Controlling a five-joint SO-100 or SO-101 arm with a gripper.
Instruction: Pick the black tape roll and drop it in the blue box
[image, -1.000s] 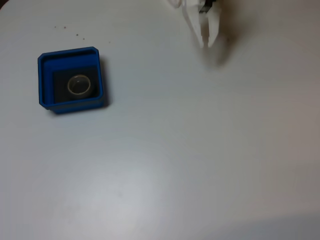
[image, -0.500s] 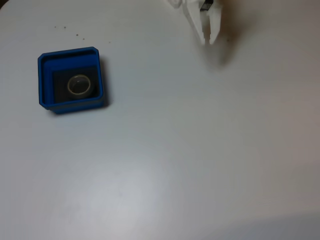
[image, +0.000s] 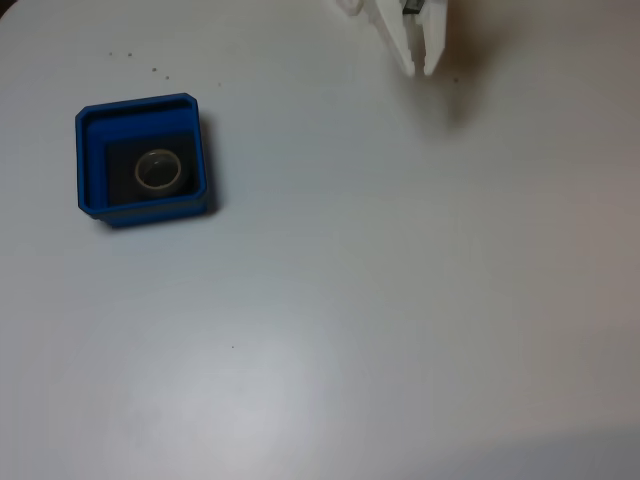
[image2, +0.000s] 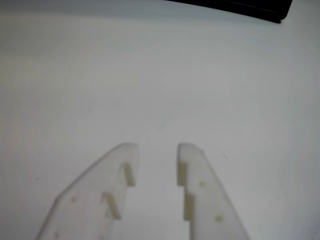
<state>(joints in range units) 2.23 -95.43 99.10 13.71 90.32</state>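
Note:
The blue box (image: 90, 160) stands on the white table at the left of the fixed view. Inside it, on the dark floor, lies the black tape roll (image: 158, 171), its pale inner core showing as a ring. My white gripper (image: 420, 70) hangs at the top edge of that view, far to the right of the box. In the wrist view the gripper (image2: 157, 148) points at bare table, its jaws a little apart and nothing between them.
The white table (image: 380, 300) stretches wide and flat around the box. A few small dark specks (image: 140, 62) lie above the box. A dark edge (image2: 240, 7) runs along the top right of the wrist view.
The gripper has drawn back toward the top edge of the fixed view. The box and the tape roll inside it have stayed put.

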